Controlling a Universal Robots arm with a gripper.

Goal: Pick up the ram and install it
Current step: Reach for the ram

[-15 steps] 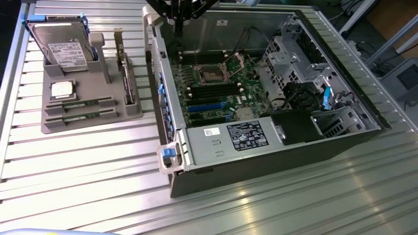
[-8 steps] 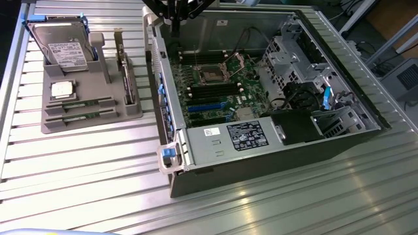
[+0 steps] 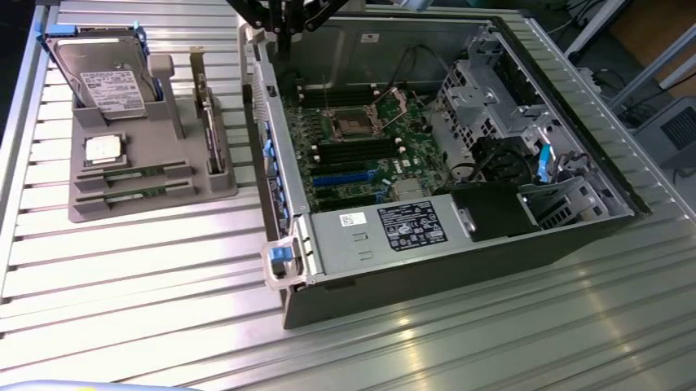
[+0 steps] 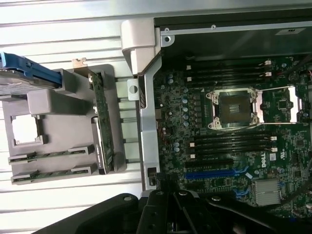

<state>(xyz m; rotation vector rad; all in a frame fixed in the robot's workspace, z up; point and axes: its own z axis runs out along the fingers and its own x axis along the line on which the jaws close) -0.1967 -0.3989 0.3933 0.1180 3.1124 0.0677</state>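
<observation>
The ram is coloured green, its tray grey; blue slots are seen on the green motherboard; the table is ribbed silver.

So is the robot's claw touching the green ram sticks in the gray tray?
Apart. In the exterior view the gripper hangs over the computer case edge, while the ram sticks lie in the gray tray, well clear.

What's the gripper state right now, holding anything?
Gripper: open or closed cannot be told; both ram sticks sit in the gray tray.
</observation>
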